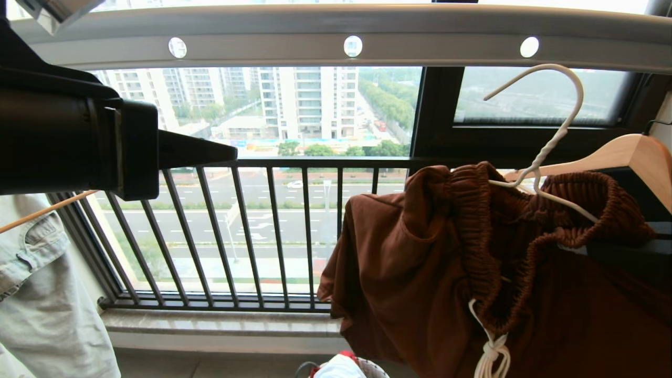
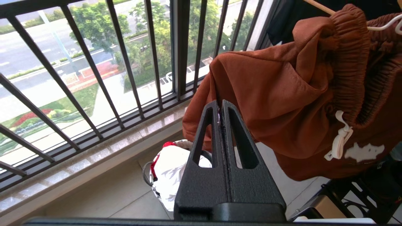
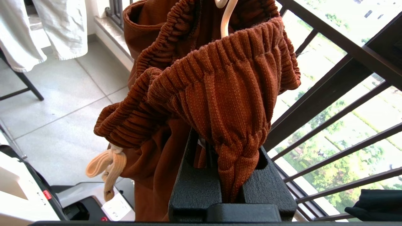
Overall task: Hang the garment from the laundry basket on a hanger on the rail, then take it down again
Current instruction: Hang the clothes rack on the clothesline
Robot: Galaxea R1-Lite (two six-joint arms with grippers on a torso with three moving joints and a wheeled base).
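The garment [image 1: 409, 252], rust-brown shorts, hangs bunched at the right of the head view. The cream-white wire hanger [image 1: 556, 131] is threaded through its gathered waistband. The hanger's hook stands free in the air just under the rail [image 1: 336, 29], a silver bar with round holes. My right gripper [image 3: 226, 139] is shut on a fold of the waistband [image 3: 232, 103]. My left gripper [image 1: 231, 153] is raised at the left, shut and empty, apart from the shorts; its tips [image 2: 221, 103] point toward the shorts' hem. The laundry basket [image 2: 146, 172] stands on the floor below, with its white liner.
The black balcony railing [image 1: 252, 231] and a stone sill [image 1: 220, 323] run behind. A wooden hanger [image 1: 625, 157] with dark cloth hangs at the far right. A pale denim piece [image 1: 42, 294] hangs at the far left. The robot's base [image 3: 19, 194] is below.
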